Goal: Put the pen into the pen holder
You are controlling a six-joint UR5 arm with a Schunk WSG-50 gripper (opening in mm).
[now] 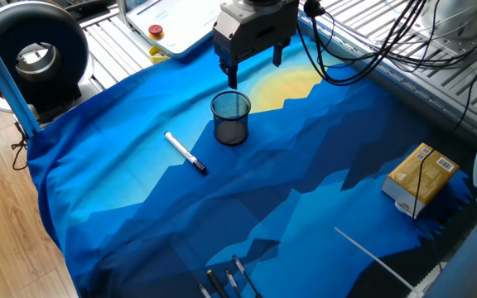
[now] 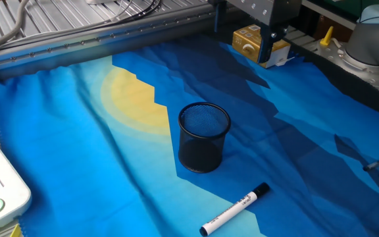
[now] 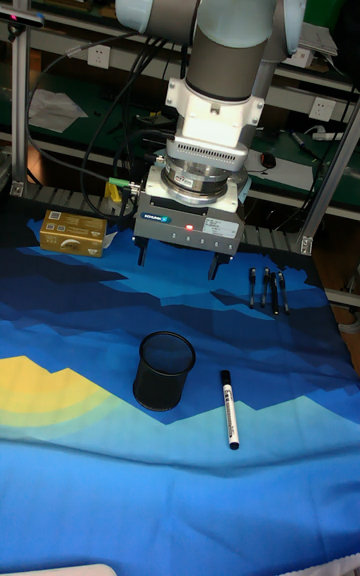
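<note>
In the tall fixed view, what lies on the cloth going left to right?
Yellow box → pen holder → pen → group of dark pens. The pincer hangs open above, empty.

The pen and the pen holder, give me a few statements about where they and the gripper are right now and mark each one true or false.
1. The pen lies flat on the blue cloth, outside the pen holder. True.
2. The gripper has its jaws shut on the pen. False: the jaws are open and hold nothing, up above the cloth.
3. The pen holder stands upright with nothing in it. True.
4. The pen leans against the pen holder. False: there is a gap between them.
5. A yellow box sits on the cloth. True.
</note>
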